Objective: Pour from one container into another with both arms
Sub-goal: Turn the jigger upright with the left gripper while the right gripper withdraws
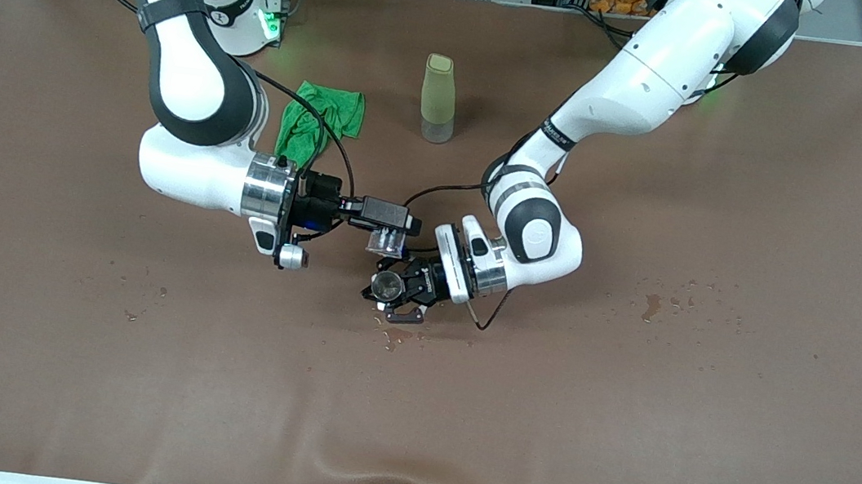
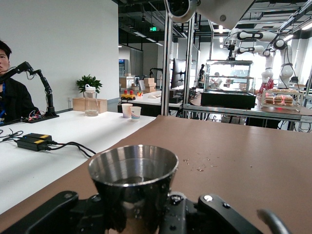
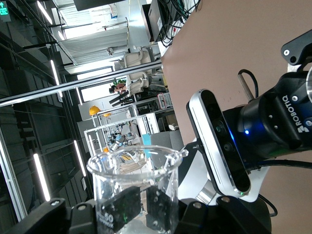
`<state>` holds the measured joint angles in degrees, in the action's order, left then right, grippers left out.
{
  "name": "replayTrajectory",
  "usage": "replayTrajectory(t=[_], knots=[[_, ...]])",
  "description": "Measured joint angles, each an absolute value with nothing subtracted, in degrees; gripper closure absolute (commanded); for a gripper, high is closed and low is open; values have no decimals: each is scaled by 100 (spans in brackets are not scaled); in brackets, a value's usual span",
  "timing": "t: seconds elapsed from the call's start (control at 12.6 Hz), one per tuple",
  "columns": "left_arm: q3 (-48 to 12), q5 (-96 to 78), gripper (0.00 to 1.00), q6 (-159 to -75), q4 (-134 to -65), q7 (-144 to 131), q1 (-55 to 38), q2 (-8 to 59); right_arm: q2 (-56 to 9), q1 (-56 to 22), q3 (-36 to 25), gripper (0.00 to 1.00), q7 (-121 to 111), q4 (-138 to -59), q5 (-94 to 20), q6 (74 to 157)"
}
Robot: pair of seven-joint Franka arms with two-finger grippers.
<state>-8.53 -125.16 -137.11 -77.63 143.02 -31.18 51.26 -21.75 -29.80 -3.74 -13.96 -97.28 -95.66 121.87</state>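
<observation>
- L gripper (image 1: 397,294) is held well above the middle of the table (image 1: 622,430), fingers closed tight around a small metal cup (image 1: 388,285). From the front cam I look straight into the cup's mouth.
- L wrist cam: same metal cup (image 2: 132,178) fills the lower centre, upright in that view, rim round and shiny, something dark low inside. Can't tell what it is. Black fingers (image 2: 217,212) hug it on both sides.
- R gripper (image 1: 389,235) is just beside the L one, toward the R arm's end of the table, over the table mid. Its fingers are clamped on a clear glass beaker (image 1: 386,241).
- R wrist cam: the clear beaker (image 3: 134,187) w/ pour spout sits between the black pads (image 3: 119,209); looks empty as far as I can see. The L arm's wrist and its camera bar (image 3: 219,141) are right next to it.
- Beaker and cup are just beside each other, beaker a bit farther from the front cam than the cup. Can't tell if they touch.
- Drops / small wet spots on the table just nearer the front cam than the cup.
- Green cloth (image 1: 319,117) lies crumpled farther from the front cam, near the R arm's base.
- Tall pale-green bottle (image 1: 439,99) stands upright beside the cloth, toward the L arm's end.
- Wet spots / stain (image 1: 652,304) toward the L arm's end of the table.
</observation>
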Motion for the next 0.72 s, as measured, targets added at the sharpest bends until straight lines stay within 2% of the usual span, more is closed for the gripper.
replayTrajectory(t=[0.56, 0.72], knots=[[-803, -12514, 100, -13692, -7733, 14371, -2841, 5126, -2175, -2910, -385, 100, -1289, -9728, -9563, 12087], [-799, -12512, 100, -13419, -7811, 14541, -2595, 5125, -2175, -2905, -392, 100, -1528, -9726, -9477, 12084]])
